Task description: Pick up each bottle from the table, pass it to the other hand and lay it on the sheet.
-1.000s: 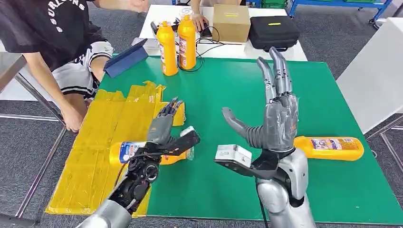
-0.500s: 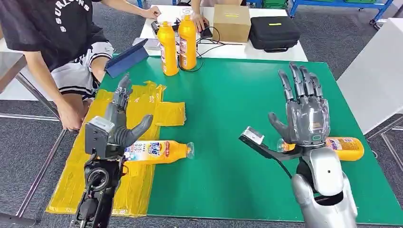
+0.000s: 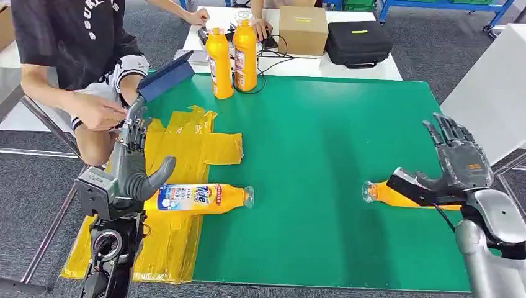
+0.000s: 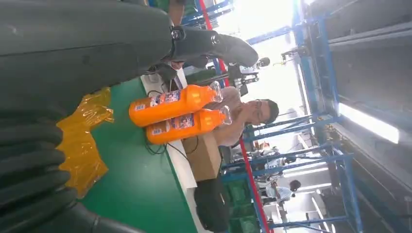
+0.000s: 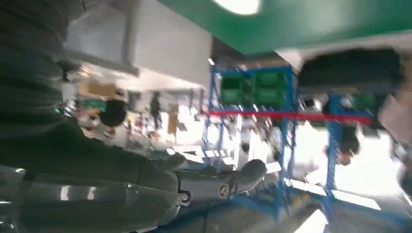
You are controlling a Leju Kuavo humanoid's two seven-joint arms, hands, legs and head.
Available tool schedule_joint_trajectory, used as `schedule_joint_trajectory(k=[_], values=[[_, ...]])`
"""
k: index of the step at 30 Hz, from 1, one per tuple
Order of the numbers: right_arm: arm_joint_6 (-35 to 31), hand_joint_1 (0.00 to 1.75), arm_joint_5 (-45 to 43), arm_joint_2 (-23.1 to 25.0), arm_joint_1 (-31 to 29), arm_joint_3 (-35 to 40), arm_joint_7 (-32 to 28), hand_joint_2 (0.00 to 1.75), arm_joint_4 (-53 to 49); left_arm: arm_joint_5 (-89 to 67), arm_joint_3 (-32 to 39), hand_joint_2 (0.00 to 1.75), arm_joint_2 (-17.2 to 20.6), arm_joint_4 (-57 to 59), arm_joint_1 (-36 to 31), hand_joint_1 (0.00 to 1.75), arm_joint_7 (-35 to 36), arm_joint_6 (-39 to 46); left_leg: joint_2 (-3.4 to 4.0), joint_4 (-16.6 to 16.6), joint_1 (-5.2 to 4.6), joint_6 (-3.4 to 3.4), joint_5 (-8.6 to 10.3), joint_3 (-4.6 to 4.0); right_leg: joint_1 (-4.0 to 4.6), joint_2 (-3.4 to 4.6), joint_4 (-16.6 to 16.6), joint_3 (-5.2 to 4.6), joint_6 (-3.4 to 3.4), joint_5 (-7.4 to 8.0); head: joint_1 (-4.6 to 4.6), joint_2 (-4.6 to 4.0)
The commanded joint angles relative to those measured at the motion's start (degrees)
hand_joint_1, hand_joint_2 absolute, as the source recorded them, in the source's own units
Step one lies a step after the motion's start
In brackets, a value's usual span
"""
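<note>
The green table (image 3: 322,155) carries a crumpled yellow sheet (image 3: 167,149) draped over its left part, overhanging the near-left edge. One bottle (image 3: 201,197) lies on its side at the near part of the sheet: an orange body with a blue, white and red label, a clear cap pointing right, the cap end resting on bare green just past the sheet edge. A second orange bottle (image 3: 387,194) lies on its side at the near-right of the table, its clear cap pointing left; its far end is hidden behind the right hand. Two more orange bottles (image 3: 231,56) of the same kind stand upright, touching each other, at the far-left edge of the table; in the left wrist view they show the same labels and clear caps (image 4: 180,111). The left hand (image 3: 133,167) is raised above the left side of the sheet, fingers extended and spread, thumb angled toward the lying bottle, holding nothing. The right hand (image 3: 456,167) is raised at the right table edge just beside the second bottle, fingers apart and slightly bent, holding nothing. A person (image 3: 74,56) in a black shirt sits at the far left beside the table. A cardboard box (image 3: 302,28) and a black case (image 3: 358,40) rest on a white table behind
</note>
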Motion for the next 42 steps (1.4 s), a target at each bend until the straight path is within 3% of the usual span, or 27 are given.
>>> schedule_joint_trajectory(k=[1,8,14,27,31,42], values=[[3.01,0.00,-1.39,-2.66,-7.82,-2.00,-0.88,1.75,23.15,0.91,-0.47,1.75,1.60,1.87,-2.04,0.00,0.22,0.24,0.10,-0.12,0.05,-0.14,-0.10,0.34,0.06,0.02,-0.18,0.36,-0.06,-0.06,0.00,0.00],[4.19,0.00,-2.81,-2.60,-8.72,-2.44,-1.80,1.75,25.58,1.34,-0.74,1.75,1.76,1.90,-1.95,0.00,0.33,0.69,0.21,-0.16,0.06,-0.17,-0.13,0.44,0.07,0.11,-0.21,0.45,-0.08,-0.07,-0.02,0.00],[8.74,0.00,-5.15,-5.60,-6.90,-1.34,-2.57,1.75,28.35,1.83,-1.93,1.75,1.71,2.32,-2.68,0.00,1.07,1.07,0.06,-0.11,0.04,-0.14,-0.08,0.28,0.05,-0.03,-0.15,0.32,-0.06,-0.07,0.00,0.00],[9.79,0.00,-6.58,-6.02,-5.79,-0.43,-2.48,1.75,27.79,1.83,-2.19,1.75,1.83,2.13,-2.20,0.00,1.14,1.12,0.12,-0.10,0.04,-0.12,-0.07,0.20,0.05,0.04,-0.14,0.21,-0.06,-0.04,-0.02,0.00],[9.00,0.00,-6.21,-6.09,-11.57,1.58,-2.06,1.75,33.84,0.46,-2.63,1.75,1.61,3.73,-3.90,0.00,1.65,3.65,0.26,-0.09,0.04,-0.14,-0.11,0.28,0.05,0.16,-0.14,0.26,-0.06,-0.03,0.00,0.00],[7.97,0.00,-6.20,-6.10,-13.96,4.43,-1.87,1.75,40.48,0.67,-4.86,1.75,2.12,4.50,-3.95,0.00,1.75,5.81,0.26,-0.14,0.05,-0.12,-0.11,0.33,0.05,0.17,-0.19,0.36,-0.07,-0.05,0.00,0.00]])
